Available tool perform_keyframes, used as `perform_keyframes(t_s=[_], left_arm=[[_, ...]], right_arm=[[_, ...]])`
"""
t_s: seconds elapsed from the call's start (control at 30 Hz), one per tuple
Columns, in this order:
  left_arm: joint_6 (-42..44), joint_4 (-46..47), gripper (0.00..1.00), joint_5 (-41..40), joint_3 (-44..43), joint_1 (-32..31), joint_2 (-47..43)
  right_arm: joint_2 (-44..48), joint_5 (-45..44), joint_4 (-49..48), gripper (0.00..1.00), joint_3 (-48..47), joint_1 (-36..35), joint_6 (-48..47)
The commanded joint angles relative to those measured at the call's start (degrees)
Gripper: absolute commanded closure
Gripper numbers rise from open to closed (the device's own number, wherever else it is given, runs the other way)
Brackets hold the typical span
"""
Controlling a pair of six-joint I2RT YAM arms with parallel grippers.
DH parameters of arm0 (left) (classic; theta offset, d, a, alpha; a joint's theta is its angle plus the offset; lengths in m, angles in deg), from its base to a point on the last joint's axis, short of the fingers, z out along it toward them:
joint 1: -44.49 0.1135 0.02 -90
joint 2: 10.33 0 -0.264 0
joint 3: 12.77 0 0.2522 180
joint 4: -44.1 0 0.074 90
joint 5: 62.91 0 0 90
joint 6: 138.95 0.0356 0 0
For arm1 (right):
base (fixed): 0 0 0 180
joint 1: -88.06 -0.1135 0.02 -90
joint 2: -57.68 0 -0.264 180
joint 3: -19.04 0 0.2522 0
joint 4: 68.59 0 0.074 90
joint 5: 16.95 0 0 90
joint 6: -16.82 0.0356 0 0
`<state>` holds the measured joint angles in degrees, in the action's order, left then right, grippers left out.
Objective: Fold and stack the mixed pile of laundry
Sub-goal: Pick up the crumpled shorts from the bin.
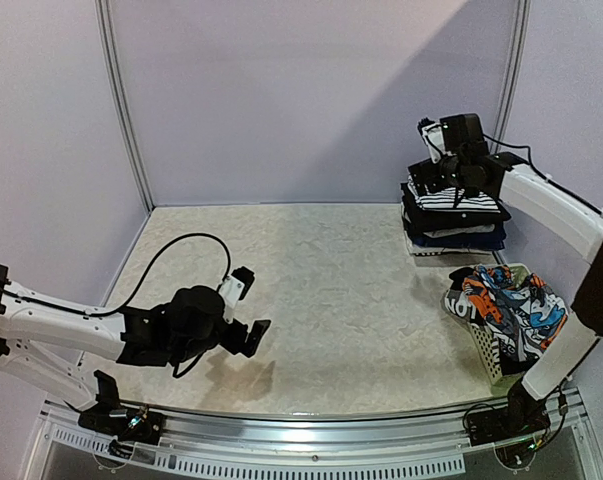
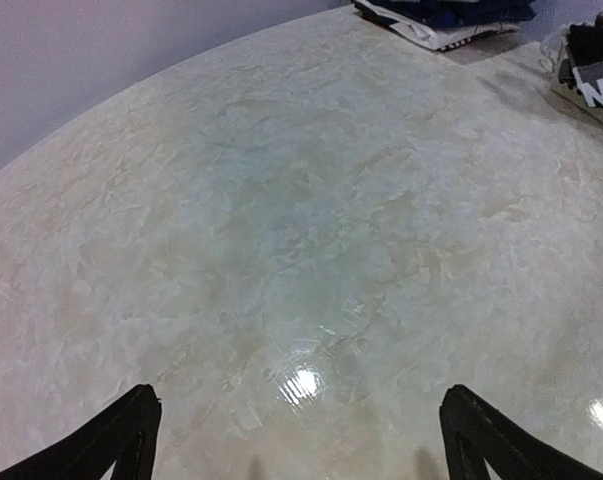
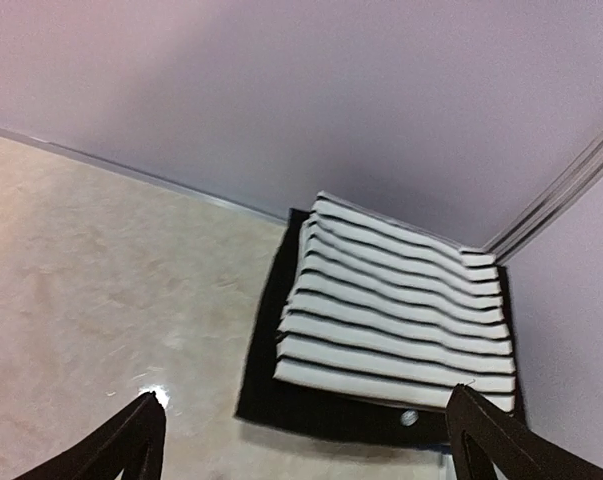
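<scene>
A stack of folded garments (image 1: 451, 225) stands at the back right of the table. On top lies a white garment with thin black stripes (image 1: 459, 200) (image 3: 396, 310), resting on a black one (image 3: 269, 370). My right gripper (image 1: 433, 165) (image 3: 306, 440) hovers just above the stack, open, with nothing between its fingers. A garment with orange, blue, white and black print (image 1: 511, 305) fills the basket. My left gripper (image 1: 249, 308) (image 2: 301, 400) hangs open over bare table at the front left, empty.
The white lattice basket (image 1: 493, 352) (image 2: 586, 95) sits at the right, in front of the stack (image 2: 441, 20). Lilac walls with metal posts close the back and sides. A black cable (image 1: 171, 250) loops above the left arm.
</scene>
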<state>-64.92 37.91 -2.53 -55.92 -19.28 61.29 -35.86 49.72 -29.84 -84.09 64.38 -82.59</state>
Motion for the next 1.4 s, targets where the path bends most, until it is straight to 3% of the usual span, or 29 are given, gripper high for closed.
perform_keyframes(t_s=[0.0,0.13,0.5,0.97,1.13,1.37], left_arm=[[1.23,-1.99,0.0,-3.27,0.54,-0.57,-2.11],[1.4,-2.18,0.01,-4.7,0.54,-0.4,-2.94],[1.11,-0.95,0.0,-6.17,-0.26,-0.04,-1.69],[-0.05,0.33,0.0,-2.27,-3.75,-0.04,4.46],[-0.71,0.86,0.01,-0.9,-4.64,-0.05,6.81],[-1.43,1.06,0.01,0.52,-5.21,-0.13,8.59]], right_arm=[[12.61,12.78,-3.56,0.01,15.23,-0.39,14.28],[22.08,13.43,-3.91,0.01,24.93,-0.61,23.58],[33.05,8.86,8.27,0.01,34.76,-0.54,33.58],[31.05,5.14,10.51,0.01,43.08,-0.58,39.64],[27.83,-3.51,11.37,0.01,42.69,-0.05,41.69],[25.59,-3.1,9.48,0.04,40.26,2.45,39.97]])
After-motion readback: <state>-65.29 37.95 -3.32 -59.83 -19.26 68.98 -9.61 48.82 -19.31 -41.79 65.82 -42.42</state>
